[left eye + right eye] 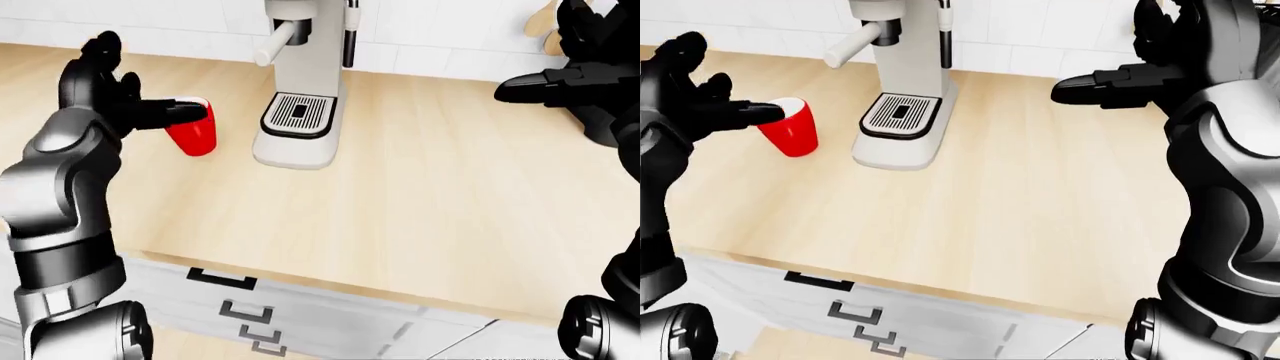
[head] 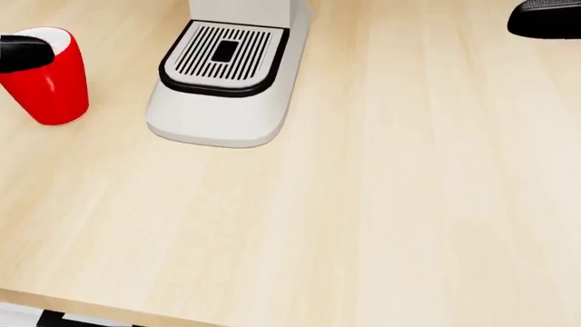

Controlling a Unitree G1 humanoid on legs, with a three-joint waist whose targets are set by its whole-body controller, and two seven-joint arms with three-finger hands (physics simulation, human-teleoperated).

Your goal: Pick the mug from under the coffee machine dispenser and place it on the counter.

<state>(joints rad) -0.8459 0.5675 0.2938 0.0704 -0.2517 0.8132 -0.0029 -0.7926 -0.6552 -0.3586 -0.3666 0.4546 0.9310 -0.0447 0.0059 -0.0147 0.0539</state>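
Note:
The red mug [image 1: 196,135] stands upright on the wooden counter [image 2: 409,204], to the left of the white coffee machine [image 1: 300,82] and clear of its drip tray [image 2: 224,56]. My left hand [image 1: 140,82] is open just left of the mug. One black finger [image 2: 22,53] reaches over the mug's rim and the other fingers are spread upward. My right hand [image 1: 1120,60] is open and empty, raised at the upper right, well away from the machine. The drip tray holds nothing.
The machine's portafilter handle [image 1: 272,46] sticks out to the left above the tray. A white tiled wall [image 1: 1020,52] runs behind the counter. Drawers with dark handles [image 1: 240,311] sit below the counter's near edge.

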